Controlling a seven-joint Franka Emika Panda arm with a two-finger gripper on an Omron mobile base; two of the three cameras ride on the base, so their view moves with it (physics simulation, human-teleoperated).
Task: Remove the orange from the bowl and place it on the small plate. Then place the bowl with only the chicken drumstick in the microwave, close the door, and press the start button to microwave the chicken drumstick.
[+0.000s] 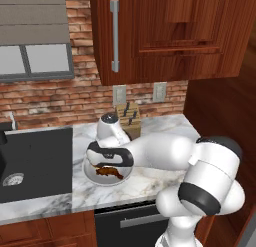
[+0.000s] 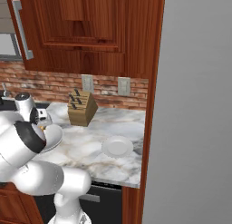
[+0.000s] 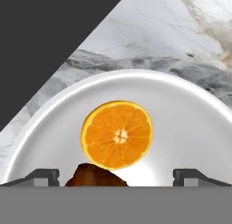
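A knife block (image 2: 81,109) stands behind the bowl (image 3: 190,123) on the marble tabletop (image 2: 90,148); the small plate (image 2: 117,147) lies apart. Orange (image 3: 117,134) and chicken drumstick (image 3: 95,177) share the bowl, under spread fingers (image 3: 45,177).

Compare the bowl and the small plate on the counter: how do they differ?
The bowl holds the orange and the drumstick; the plate is bare. The bowl has raised, curved sides; the plate lies flat. The bowl sits under the gripper; the plate lies apart, nearer the counter's right end. Both are round and white.
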